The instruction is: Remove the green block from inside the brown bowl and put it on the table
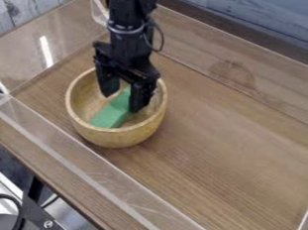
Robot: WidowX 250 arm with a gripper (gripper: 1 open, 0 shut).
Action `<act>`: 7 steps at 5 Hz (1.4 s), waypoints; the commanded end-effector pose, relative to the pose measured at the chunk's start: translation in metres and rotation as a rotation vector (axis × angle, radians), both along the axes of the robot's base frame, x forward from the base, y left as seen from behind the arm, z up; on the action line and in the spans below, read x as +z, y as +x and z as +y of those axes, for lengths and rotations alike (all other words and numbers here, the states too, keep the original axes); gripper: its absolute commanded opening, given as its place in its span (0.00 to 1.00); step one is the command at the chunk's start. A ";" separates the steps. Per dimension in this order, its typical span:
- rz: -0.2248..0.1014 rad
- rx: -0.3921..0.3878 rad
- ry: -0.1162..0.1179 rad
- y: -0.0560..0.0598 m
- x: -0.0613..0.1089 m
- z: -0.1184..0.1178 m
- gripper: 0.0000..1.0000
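Inside the brown bowl (79, 122) I see the green block (111, 116) lying on the bottom, partly hidden by my gripper (124, 93). I have the gripper pointing straight down into the bowl, fingers spread wide on both sides of the block — not pinching it. Bowl stands on the table (222, 142), near the left acrylic wall (37, 129).

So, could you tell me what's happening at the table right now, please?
A single robot arm is reaching straight down into the brown bowl with its tool open. The fingers sit either side of the upper end of the green block, which lies inside the bowl. It hasn't closed on the block yet, so nothing is lifted, and the block has yet to reach the table.
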State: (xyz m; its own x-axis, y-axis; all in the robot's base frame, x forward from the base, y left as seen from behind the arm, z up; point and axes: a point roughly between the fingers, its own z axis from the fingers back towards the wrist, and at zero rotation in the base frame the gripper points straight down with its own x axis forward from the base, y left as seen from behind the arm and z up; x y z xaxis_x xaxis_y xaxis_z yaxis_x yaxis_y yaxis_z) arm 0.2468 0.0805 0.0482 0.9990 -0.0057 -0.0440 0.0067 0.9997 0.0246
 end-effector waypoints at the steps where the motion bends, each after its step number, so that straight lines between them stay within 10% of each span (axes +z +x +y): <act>1: -0.029 0.003 0.018 0.004 0.000 0.006 1.00; 2: -0.023 0.005 0.017 0.004 -0.005 0.007 0.00; 7: -0.028 0.022 0.000 0.004 0.010 0.003 0.00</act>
State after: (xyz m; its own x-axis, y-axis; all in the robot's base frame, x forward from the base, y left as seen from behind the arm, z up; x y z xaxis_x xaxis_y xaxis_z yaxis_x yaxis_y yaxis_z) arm 0.2370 0.0779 0.0374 0.9947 0.0096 -0.1028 -0.0099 0.9999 -0.0029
